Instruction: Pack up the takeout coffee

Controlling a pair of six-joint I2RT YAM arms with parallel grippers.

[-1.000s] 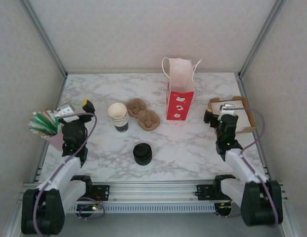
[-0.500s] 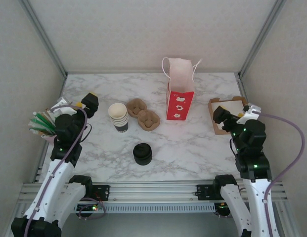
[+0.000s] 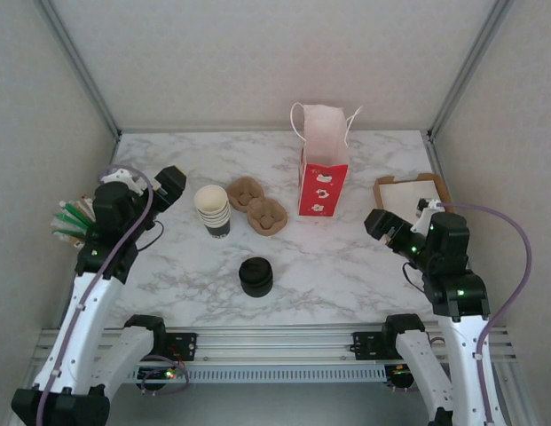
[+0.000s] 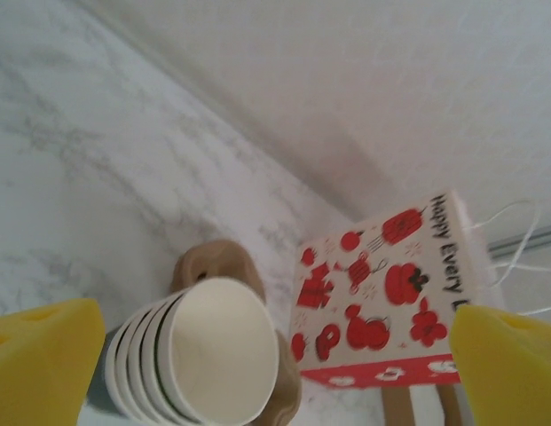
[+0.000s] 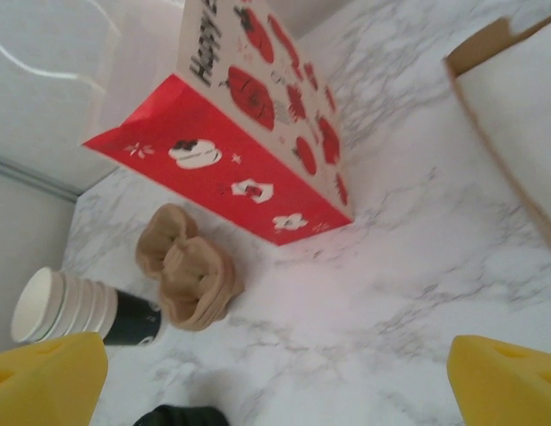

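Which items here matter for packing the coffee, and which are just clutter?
Likely for the job: cup stack, black lids, pulp carrier, red gift bag.
Just lying about: holder of green sticks, cardboard tray.

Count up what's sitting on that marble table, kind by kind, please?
Stack of paper cups: 1
Stack of black lids: 1
Brown pulp cup carrier: 1
Red and white paper bag: 1
Cardboard tray: 1
Bundle of green and white sticks: 1
Total: 6
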